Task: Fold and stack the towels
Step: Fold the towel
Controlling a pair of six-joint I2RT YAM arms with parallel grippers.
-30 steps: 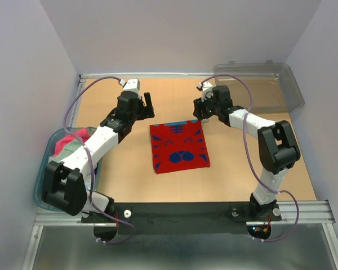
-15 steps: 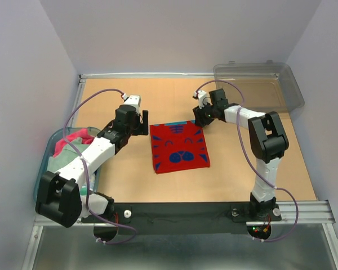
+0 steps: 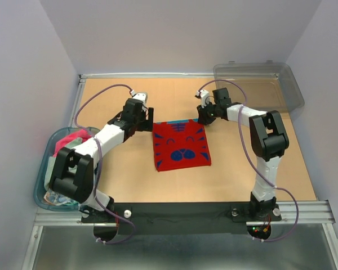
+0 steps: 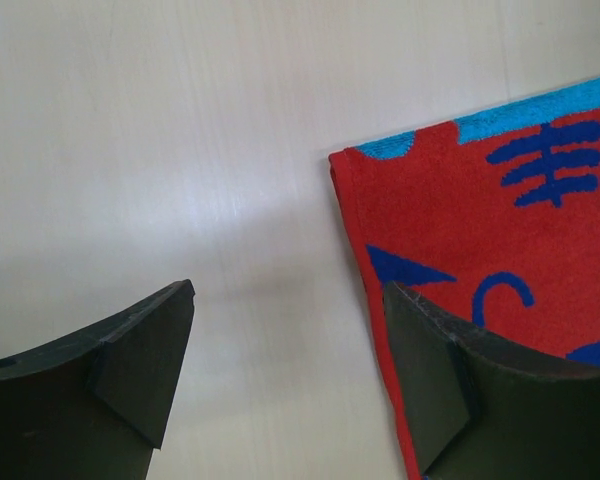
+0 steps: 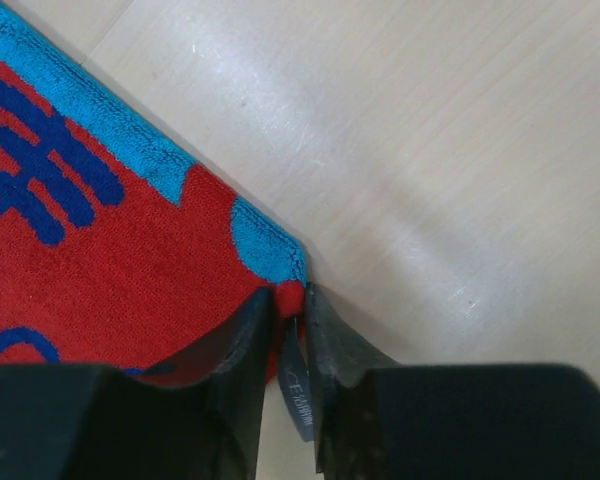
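Observation:
A red towel (image 3: 181,145) with blue markings and a light blue far edge lies flat in the middle of the table. My left gripper (image 3: 148,119) is open at its far left corner. In the left wrist view that gripper (image 4: 290,295) straddles the towel's (image 4: 500,230) left edge, one finger over the cloth and one over bare table. My right gripper (image 3: 204,117) is at the far right corner. The right wrist view shows it (image 5: 288,300) shut on that corner of the towel (image 5: 100,260), with a small label pinched between the fingers. More towels (image 3: 73,138), pink and grey-green, lie bunched in the tub at left.
The blue-rimmed oval tub (image 3: 40,183) sits at the table's left edge, beside the left arm's base. A clear grey plastic bin (image 3: 259,84) stands at the back right corner. Walls close in on three sides of the table (image 3: 259,169).
Both grippers have come down towards the towel's far corners. The right one has closed on the right corner. The left one has swung in towards the left corner and stayed open.

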